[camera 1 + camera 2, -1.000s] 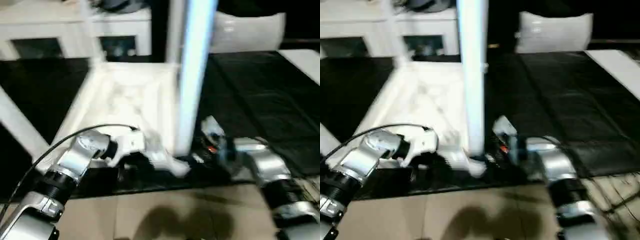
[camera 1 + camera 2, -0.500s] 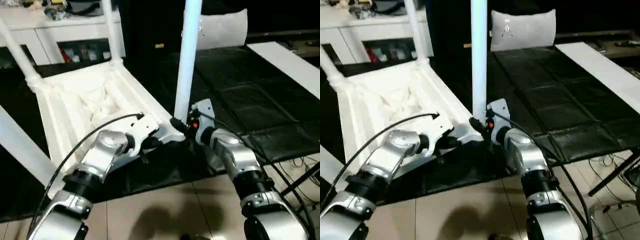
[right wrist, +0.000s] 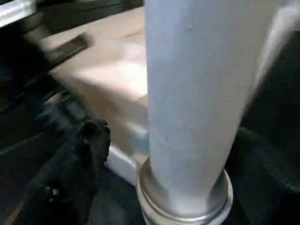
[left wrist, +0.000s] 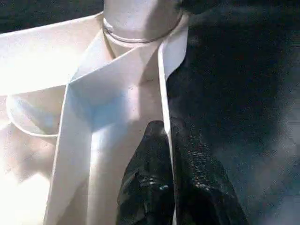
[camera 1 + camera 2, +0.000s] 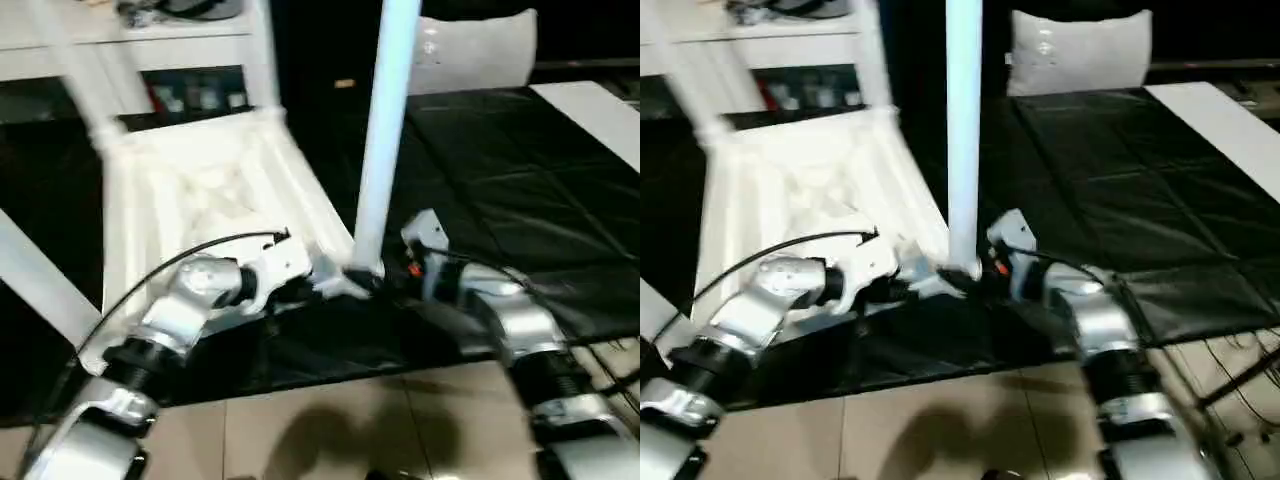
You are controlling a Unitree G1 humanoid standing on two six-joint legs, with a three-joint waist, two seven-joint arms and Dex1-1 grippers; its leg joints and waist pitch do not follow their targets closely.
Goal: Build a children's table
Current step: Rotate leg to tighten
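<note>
— Where are we on this children's table [image 5: 210, 190]?

— It lies upside down on the black mat [image 5: 520, 190], ribbed underside up; four legs look to be standing in the corner sockets — two at the far side, one slanting off at the near left, and the near-right leg [image 5: 385, 130] rising straight up in the middle of the head view.

— And the grippers?

— The left gripper [image 4: 171, 187] is clenched on the thin rim wall of the top, a black finger on each side of it, just beside the near-right socket; the right gripper [image 5: 400, 275] sits at the foot of that leg; one black finger [image 3: 84, 150] shows beside the collar, and the gripper is opening, not grasping.

— So nearly done?

— My judgement: assembly is far along; what is left looks like seating this last leg fully — its ringed end [image 3: 183, 197] sits at the socket mouth — then turning the table upright.
</note>
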